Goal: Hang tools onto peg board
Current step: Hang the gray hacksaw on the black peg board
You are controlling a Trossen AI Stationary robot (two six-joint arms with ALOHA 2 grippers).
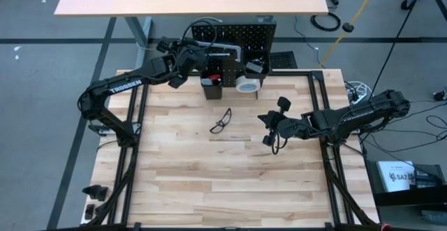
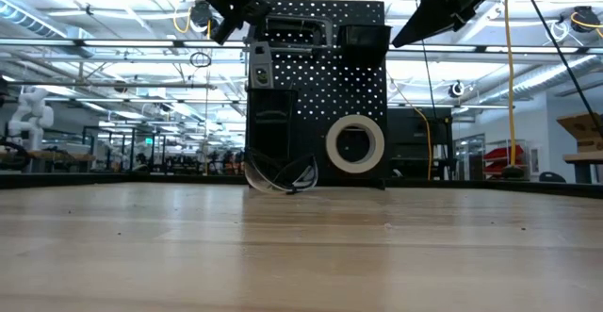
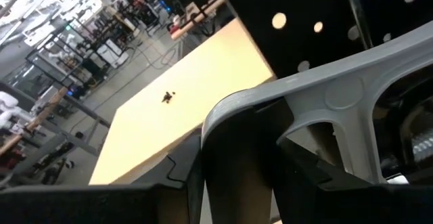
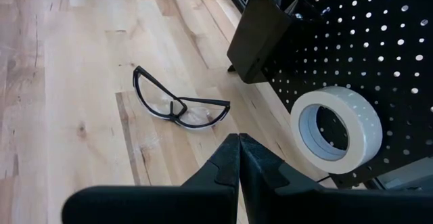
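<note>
The black peg board (image 1: 234, 34) stands upright at the table's far edge. A white tape roll (image 4: 336, 130) hangs on its lower part. My left gripper (image 1: 194, 51) is up at the board's upper left, shut on a grey hacksaw, which also shows against the board's top (image 2: 290, 31). My right gripper (image 4: 238, 139) hovers shut above the table's right half (image 1: 265, 123), holding nothing. Black-framed safety glasses (image 1: 221, 121) lie on the wood in front of the board. My left gripper pinches a curved grey part of the hacksaw between its two fingers (image 3: 169, 183). The fingers come nearly level from the table's left side toward the board. The hacksaw is lifted well clear of the table, close against the board's face; whether it rests on a hook I cannot tell.
Two black box bins (image 1: 211, 84) (image 1: 255, 69) hang on the board's front, one (image 4: 260, 38) just beyond the glasses. A metal hook (image 3: 355, 11) juts from the board near the hacksaw. Bare wooden tabletop (image 1: 209, 182) stretches toward the near edge.
</note>
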